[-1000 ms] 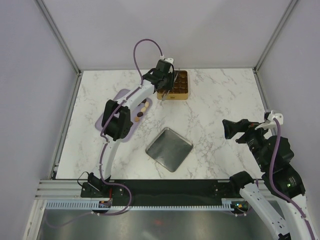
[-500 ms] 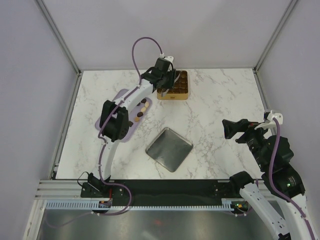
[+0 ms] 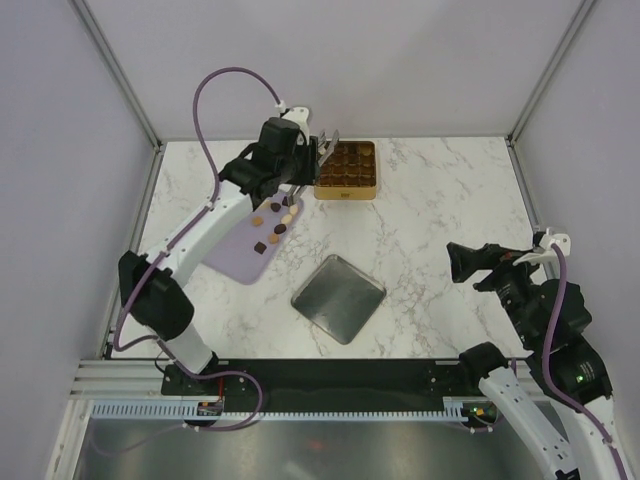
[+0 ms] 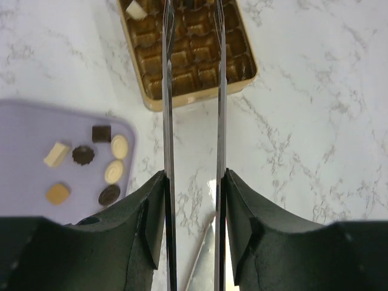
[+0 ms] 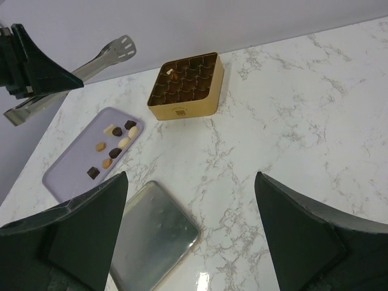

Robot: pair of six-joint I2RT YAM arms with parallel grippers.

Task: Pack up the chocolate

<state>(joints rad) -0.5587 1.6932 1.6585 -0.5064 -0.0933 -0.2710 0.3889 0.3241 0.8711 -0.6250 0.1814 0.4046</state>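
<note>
From above, the left gripper (image 3: 305, 152) clamps metal tongs (image 3: 328, 140) at upper centre, just left of the gold tin (image 3: 345, 193). The chocolate (image 3: 283, 227) lies scattered on the lilac board (image 3: 235, 258). In the left wrist view the tong blades stand apart and empty. A cream piece (image 4: 136, 9) sits in the tin's upper-left cell. In the right wrist view the right gripper (image 5: 194, 242) gapes wide at the bottom, holding nothing.
</note>
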